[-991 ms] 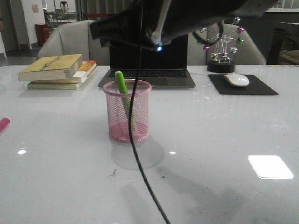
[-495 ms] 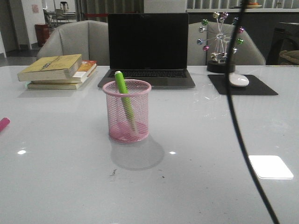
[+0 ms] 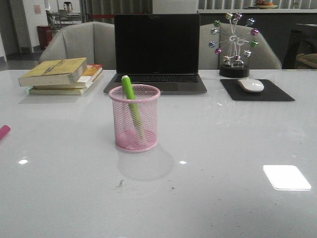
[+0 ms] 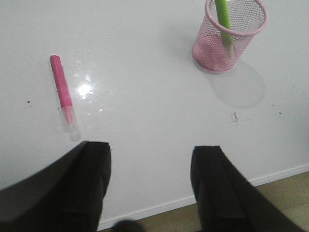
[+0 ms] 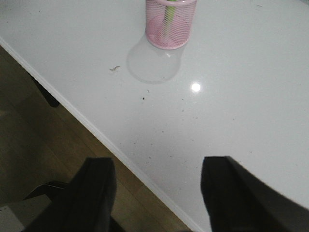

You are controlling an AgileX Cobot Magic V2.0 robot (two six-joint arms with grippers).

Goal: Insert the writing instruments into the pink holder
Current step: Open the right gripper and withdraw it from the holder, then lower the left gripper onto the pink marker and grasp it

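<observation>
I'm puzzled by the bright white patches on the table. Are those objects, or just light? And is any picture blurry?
Just light. In the front view the white table mirrors a ceiling lamp as a bright square, and the pink holder casts a soft round shadow toward the camera. In the left wrist view a glare spot sits beside the pink marker. In the right wrist view the near fingers are dark and blurred.

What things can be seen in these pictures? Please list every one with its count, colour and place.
pink holder: 1, pink mesh, table centre
green marker: 1, leaning inside holder
pink marker: 1, lying on table, far left
books: stack, yellowish, back left
laptop: 1, dark, open behind holder
mouse: 1, white, on black pad
ball ornament: 1, multicoloured, back right
table: 1, white
left hand: 1, black, open
right hand: 1, black, open
</observation>
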